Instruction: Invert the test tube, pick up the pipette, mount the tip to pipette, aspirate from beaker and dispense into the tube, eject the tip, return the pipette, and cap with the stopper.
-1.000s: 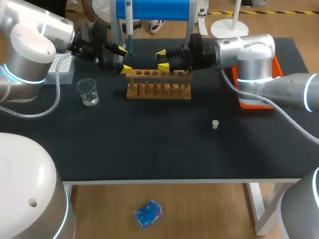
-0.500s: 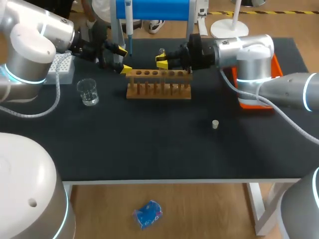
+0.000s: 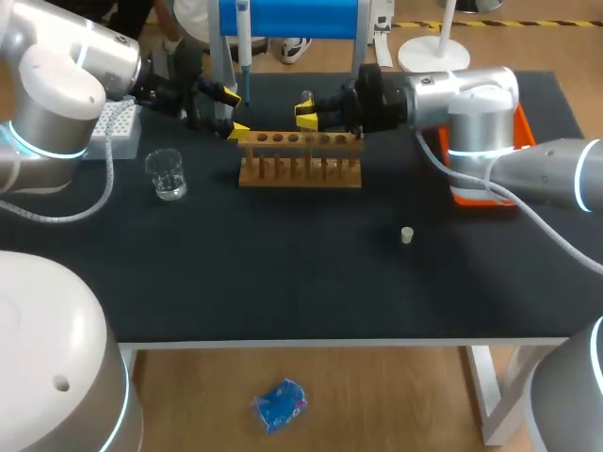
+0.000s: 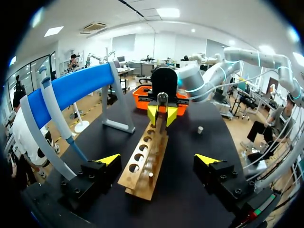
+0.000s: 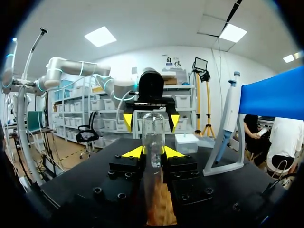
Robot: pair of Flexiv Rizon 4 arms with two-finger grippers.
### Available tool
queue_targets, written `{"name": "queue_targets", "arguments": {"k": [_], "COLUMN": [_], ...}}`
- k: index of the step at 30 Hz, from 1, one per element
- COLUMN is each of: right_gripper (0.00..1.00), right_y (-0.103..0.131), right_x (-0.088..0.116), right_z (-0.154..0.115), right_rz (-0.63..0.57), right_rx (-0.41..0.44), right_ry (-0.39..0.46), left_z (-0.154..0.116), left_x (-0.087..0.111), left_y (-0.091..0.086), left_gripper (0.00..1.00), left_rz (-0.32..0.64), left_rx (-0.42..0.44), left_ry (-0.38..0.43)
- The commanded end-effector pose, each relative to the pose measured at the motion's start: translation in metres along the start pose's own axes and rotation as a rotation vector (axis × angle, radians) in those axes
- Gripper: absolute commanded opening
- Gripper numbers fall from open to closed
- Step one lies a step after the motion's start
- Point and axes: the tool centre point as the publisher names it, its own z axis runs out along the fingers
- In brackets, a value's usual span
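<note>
- Currently on step one by my read: tube inversion. Nothing downstream looks started.
- White tip box and beaker sit at the table's left, close to the left arm. They're probably staged there so that arm handles the liquid work.
- Left gripper is at the left end of the wooden rack, fingers spread wide with nothing between them. Likely parked there to take the tube or go for the pipette. Can't tell which.
- Pipette hangs nose-down on the blue stand, just behind the left gripper, so it's a short reach once needed.
- Test tube is clamped in the right gripper, one finger on each side of the glass. It's upright with the rounded end up, over the rack. I can't tell if its lower end is clear of the top board.
- With the closed end up, it needs a flip before any liquid goes in. The side-on grip suits a wrist roll.
- Stopper lies on the mat front-right, well apart from the rack and on the right arm's side for capping last.
- Orange tray sits under the right arm, contents hidden.
</note>
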Motion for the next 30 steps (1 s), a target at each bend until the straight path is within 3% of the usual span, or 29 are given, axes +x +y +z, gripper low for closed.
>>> {"name": "queue_targets", "arguments": {"k": [1, 30], "right_gripper": [0.00, 0.00], "right_y": [0.005, 0.038], "right_x": [0.002, 0.014], "right_z": [-0.001, -0.005], "right_rz": [-0.001, -0.050], "right_rx": [0.006, 0.009], "right_ry": [0.001, 0.010], "left_z": [0.000, 0.000], "left_x": [-0.001, -0.001], "left_y": [0.000, 0.000], "left_gripper": [1.00, 1.00], "left_rz": [-0.001, -0.001], "left_rx": [-0.002, -0.002], "left_ry": [0.001, 0.001]}}
